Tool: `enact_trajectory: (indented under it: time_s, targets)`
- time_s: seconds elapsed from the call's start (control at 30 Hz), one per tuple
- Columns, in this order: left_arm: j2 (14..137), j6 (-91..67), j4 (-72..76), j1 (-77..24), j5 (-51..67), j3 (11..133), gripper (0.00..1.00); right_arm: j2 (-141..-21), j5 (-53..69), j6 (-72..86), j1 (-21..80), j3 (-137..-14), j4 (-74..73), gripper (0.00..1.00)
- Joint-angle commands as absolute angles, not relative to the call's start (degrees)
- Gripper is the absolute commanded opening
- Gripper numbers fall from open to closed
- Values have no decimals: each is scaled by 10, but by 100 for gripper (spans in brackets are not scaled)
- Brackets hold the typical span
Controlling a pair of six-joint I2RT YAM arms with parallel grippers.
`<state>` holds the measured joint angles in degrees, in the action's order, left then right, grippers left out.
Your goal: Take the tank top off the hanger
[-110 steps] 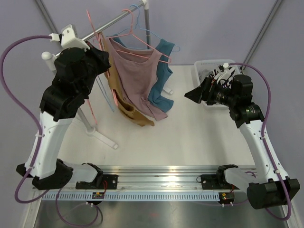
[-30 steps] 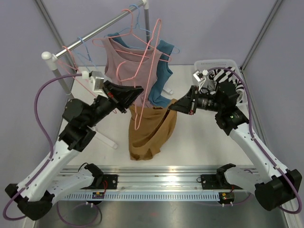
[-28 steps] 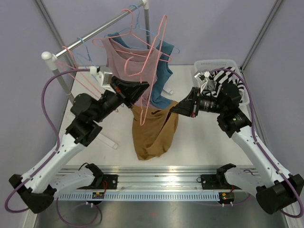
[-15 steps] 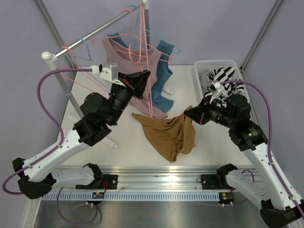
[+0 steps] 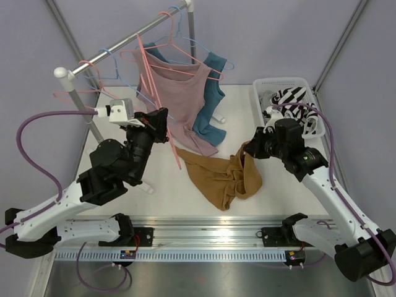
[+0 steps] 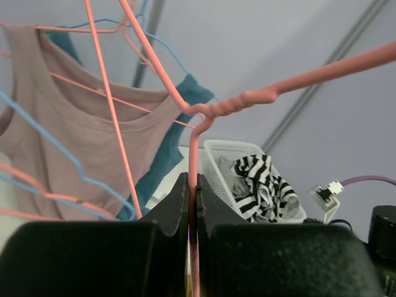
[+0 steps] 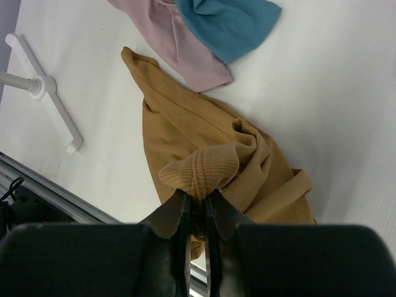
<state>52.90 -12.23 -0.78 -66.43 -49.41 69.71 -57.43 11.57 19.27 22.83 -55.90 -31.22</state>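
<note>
while the left gripper (image 6: 192,192) is clamping the bare hanger (image 6: 244,99) left of centre, the right gripper (image 7: 197,204) is pinching a bunched fold of the top (image 7: 179,130), holding them apart.

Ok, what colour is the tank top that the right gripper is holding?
Mustard brown. The tank top shows best in the right wrist view.

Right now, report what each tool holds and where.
Left tool pinches the pink hanger below its twisted neck; right tool grips the brown tank top by a bunched edge.
</note>
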Motion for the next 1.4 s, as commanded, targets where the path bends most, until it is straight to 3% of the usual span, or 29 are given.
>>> enact_trajectory:
  time_s: [0.0, 0.1, 0.13, 0.17, 0.2, 0.23, 0.77, 1.13, 1.37]
  targets:
    - [514, -156, -42, -667, -585, 702, 0, -576, 120, 201, 239, -564, -272, 0]
    - [522, -165, -76, -667, -613, 719, 0, -591, 127, 200, 242, -564, -265, 0]
    - [532, -168, -84, -667, -620, 727, 0, -597, 136, 197, 243, -563, -261, 17]
    - [539, -177, -109, -668, -636, 736, 0, -601, 141, 195, 245, -564, -263, 41]
    - [547, -183, -125, -667, -646, 762, 0, -606, 135, 200, 245, -563, -264, 86]
    - [569, -188, -154, -667, -656, 778, 0, -606, 128, 204, 247, -561, -259, 99]
    - [825, -416, -355, -523, -557, 1117, 0, -590, 135, 195, 247, -568, -266, 99]
    - [897, -489, -348, -444, -563, 1181, 0, -584, 149, 182, 248, -582, -285, 99]
    - [940, -531, -372, -356, -485, 1234, 0, -597, 169, 180, 247, -581, -280, 99]
